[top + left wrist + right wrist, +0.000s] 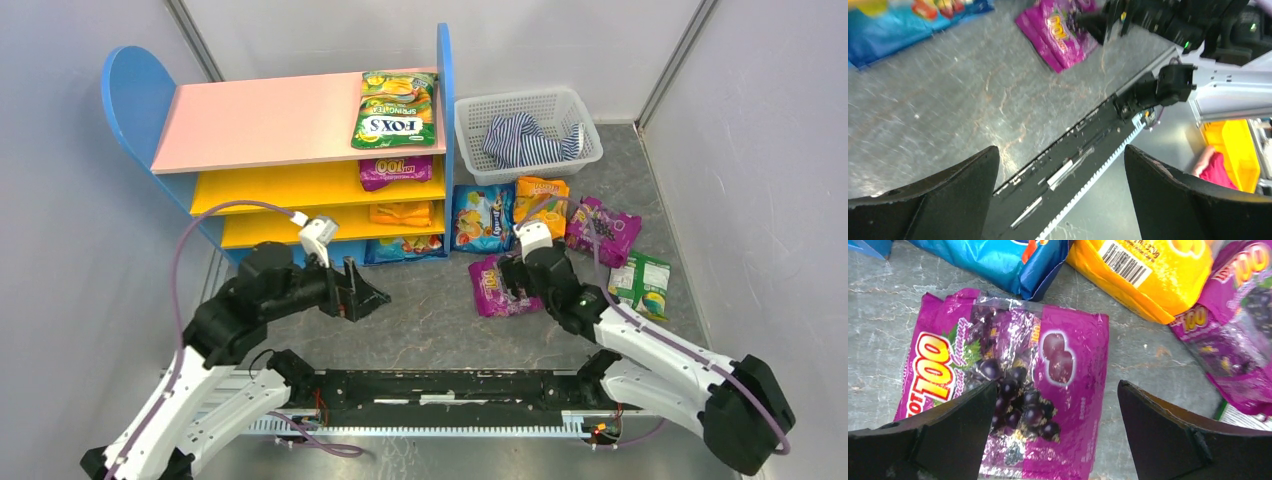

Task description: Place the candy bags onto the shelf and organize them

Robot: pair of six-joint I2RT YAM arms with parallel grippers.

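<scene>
The shelf [290, 120] stands at the back left. A green FOX'S bag [397, 108] lies on its pink top. A purple bag [395, 171], an orange bag [402, 213] and a blue bag [405, 247] lie on its lower boards. On the floor lie a blue bag [482, 217], an orange bag [541, 200], two purple grape bags [492, 288] [603, 230] and a green bag [642, 283]. My right gripper [1058, 405] is open just above the near purple bag [1013, 385]. My left gripper [372, 292] is open and empty over the floor in front of the shelf.
A white mesh basket [527, 105] with a blue-white striped cloth [530, 138] stands right of the shelf. Grey walls close in both sides. The black rail [450, 390] between the arm bases runs along the near edge.
</scene>
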